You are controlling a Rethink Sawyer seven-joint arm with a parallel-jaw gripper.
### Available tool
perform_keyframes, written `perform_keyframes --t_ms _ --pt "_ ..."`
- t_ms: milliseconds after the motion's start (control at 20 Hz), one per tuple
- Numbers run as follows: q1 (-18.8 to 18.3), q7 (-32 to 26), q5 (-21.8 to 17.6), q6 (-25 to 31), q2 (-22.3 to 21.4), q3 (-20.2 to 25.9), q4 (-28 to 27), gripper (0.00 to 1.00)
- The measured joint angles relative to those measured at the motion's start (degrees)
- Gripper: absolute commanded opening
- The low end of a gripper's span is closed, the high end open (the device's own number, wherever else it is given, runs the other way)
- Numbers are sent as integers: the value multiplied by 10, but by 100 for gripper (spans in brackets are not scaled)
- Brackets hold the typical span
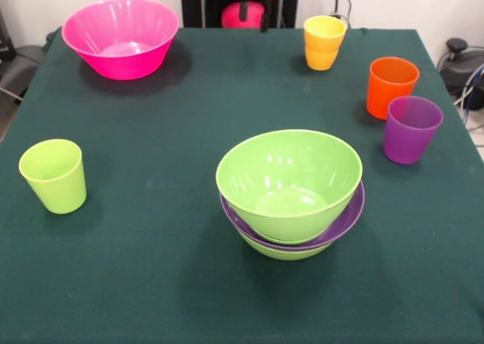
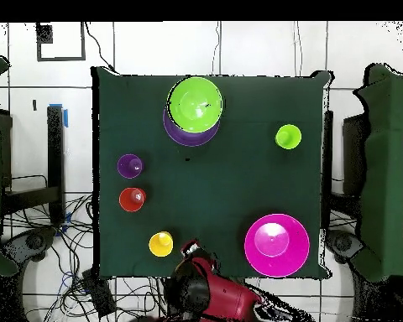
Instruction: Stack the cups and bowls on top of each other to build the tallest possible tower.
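Your claw point(image 1: 264, 23) is moving at the table's edge beside the yellow-orange plastic tumbler point(image 1: 324, 42); it's set wide open. The stack point(image 1: 291, 196) stands well apart: big lime green bowl point(image 1: 288, 181) in wide purple bowl point(image 1: 349, 217) on another green. The large pink bowl point(image 1: 120, 38) sits alone in a corner.

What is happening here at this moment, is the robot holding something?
Nothing is held now. The arm is drawn back at the table edge; its pincer is wide open. A stack of green bowl, purple bowl and green bowl stands alone. The pink bowl and four cups, lime, yellow, orange, purple, stand apart, unstacked.
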Motion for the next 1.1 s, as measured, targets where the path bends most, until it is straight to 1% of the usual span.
perform_keyframes --t_ms 150,300,400,750,1100 --pt "-8 0 0 30 -34 0 7 100" --pt "-17 0 0 46 -55 0 8 100" --pt "-22 0 0 47 -59 0 8 100" --pt "-26 0 -2 47 -50 0 8 100" --pt "-35 0 -9 47 -26 1 7 100"
